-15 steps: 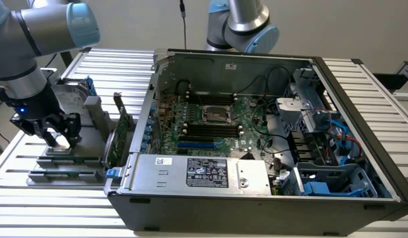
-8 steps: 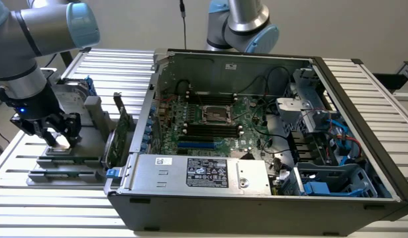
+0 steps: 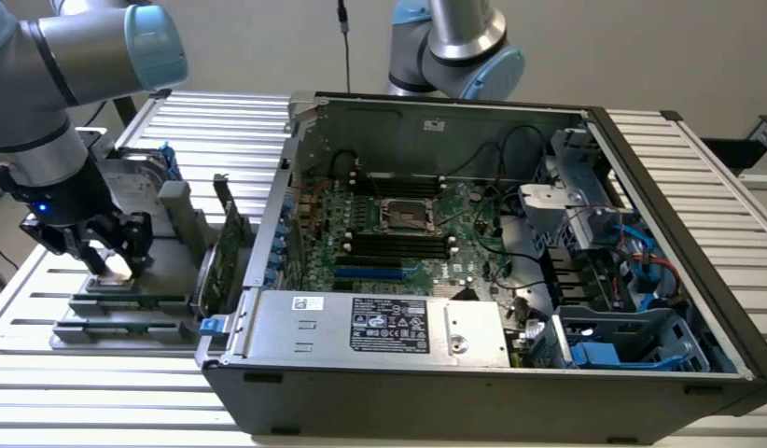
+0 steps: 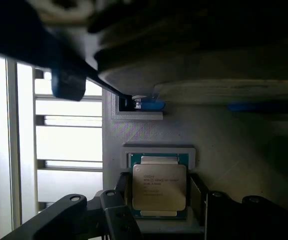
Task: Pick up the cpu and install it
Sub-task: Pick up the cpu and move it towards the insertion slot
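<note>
Tabletop (image 3: 110, 401) of white slats bears computer case (image 3: 483, 383), tray (image 3: 160, 271) with cpu (image 4: 158, 186).

Ext. view: bright even light, soft shadows in open grey computer case (image 3: 421, 121). Wrist view dim (dark foreground); glare off white slatted desk (image 4: 69, 140), silver square cpu (image 4: 158, 186) lit.
</note>
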Available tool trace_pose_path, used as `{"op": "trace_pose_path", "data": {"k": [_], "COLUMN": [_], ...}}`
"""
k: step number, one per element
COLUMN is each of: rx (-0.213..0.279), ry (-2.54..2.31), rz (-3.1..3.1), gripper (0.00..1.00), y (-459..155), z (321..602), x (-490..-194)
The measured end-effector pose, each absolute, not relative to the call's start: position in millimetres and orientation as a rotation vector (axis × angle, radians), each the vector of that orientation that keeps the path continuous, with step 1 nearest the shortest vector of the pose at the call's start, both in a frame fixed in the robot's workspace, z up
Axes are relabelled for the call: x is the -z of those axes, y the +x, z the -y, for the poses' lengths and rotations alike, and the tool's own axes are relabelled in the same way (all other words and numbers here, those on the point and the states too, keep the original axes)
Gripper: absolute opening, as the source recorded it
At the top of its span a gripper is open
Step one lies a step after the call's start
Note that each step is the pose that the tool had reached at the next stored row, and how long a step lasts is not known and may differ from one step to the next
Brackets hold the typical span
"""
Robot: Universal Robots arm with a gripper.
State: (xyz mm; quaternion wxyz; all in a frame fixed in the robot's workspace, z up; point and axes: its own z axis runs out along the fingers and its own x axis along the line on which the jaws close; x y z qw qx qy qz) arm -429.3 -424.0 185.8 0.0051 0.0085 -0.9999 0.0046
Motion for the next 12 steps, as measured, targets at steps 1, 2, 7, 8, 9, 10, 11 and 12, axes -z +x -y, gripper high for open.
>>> {"op": "trace_pose_path", "data": {"k": [1, 2, 7, 8, 9, 10, 11, 12], "rx": [-0.014, -0.014, -0.013, -0.012, -0.012, -0.011, -0.010, -0.008], "ry": [0.027, 0.027, 0.027, 0.027, 0.027, 0.027, 0.027, 0.027], "rz": [3.131, 3.131, 3.132, 3.132, 3.132, 3.132, 3.132, 3.132], "gripper": [0.58, 0.58, 0.58, 0.58, 0.58, 0.58, 0.58, 0.58], "y": [-429.2, -429.3, -429.3, -429.3, -429.3, -429.3, -429.3, -429.3], "z": [424.0, 424.0, 424.0, 424.0, 424.0, 424.0, 424.0, 424.1], "x": [-185.8, -185.9, -185.6, -185.6, -185.6, -185.6, -185.6, -185.7]}}
